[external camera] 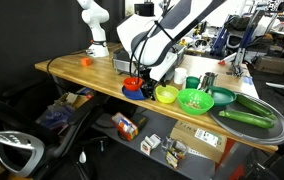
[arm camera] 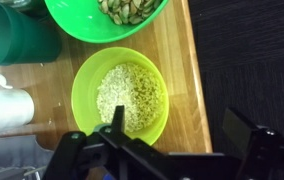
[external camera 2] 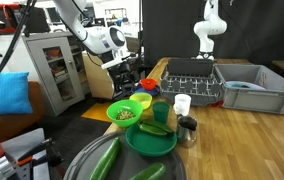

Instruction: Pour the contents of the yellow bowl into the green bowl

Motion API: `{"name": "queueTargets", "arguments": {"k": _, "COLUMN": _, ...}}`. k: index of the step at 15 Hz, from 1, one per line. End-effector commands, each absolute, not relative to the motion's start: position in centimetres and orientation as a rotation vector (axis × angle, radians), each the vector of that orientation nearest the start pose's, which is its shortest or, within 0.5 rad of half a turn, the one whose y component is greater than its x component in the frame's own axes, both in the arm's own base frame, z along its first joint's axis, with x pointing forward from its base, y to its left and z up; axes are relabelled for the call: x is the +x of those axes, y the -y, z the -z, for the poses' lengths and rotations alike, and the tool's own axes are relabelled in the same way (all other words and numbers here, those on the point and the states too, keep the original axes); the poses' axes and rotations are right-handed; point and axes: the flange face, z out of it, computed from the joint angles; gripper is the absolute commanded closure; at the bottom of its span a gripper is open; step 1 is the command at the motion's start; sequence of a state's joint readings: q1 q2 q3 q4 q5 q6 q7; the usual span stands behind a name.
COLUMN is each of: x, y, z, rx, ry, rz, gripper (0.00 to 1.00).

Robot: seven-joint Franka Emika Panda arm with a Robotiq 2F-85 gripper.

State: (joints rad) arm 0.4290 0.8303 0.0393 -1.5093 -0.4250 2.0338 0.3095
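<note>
We hold the gripper [arm camera: 177, 122] spread wide astride the yellow bowl's [arm camera: 83, 86] rim, seemingly to pinch it for pouring — the green bowl [arm camera: 75, 20] waits just beside on the counter [arm camera: 182, 50].

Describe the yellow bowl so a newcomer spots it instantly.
On the wooden table, a row of bowls runs along the near edge. The yellow bowl sits between the red bowl and the green bowl. It's the only yellow one, filled with fine pale grains; the green bowl holds chunkier pieces.
</note>
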Motion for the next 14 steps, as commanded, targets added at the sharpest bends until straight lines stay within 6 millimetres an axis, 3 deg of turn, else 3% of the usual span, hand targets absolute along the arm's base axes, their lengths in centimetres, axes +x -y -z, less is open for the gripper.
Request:
{"name": "queueTargets", "arguments": {"k": 1, "x": 62.3, "y": -28.8, "z": -14.4, "rx": -3.496, "ry": 0.717, "rz": -0.313, "gripper": 0.0}}
{"name": "queueTargets", "arguments": {"k": 5, "x": 62.3, "y": -29.4, "z": -13.5, "rx": -3.515, "ry": 0.751, "rz": -0.36, "gripper": 0.0}}
{"name": "queueTargets", "arguments": {"k": 9, "x": 62.4, "y": -29.3, "z": -12.9, "rx": -3.531, "ry": 0.739, "rz": -0.415, "gripper": 0.22}}
{"name": "queueTargets", "arguments": {"k": 11, "x": 62.5, "y": -28.9, "z": -12.6, "rx": -3.534, "ry": 0.726, "rz": -0.424, "gripper": 0.42}}
{"name": "queueTargets", "arguments": {"k": 14, "x": 62.6, "y": -28.3, "z": -12.3, "rx": -3.536, "ry": 0.708, "rz": -0.428, "gripper": 0.5}}
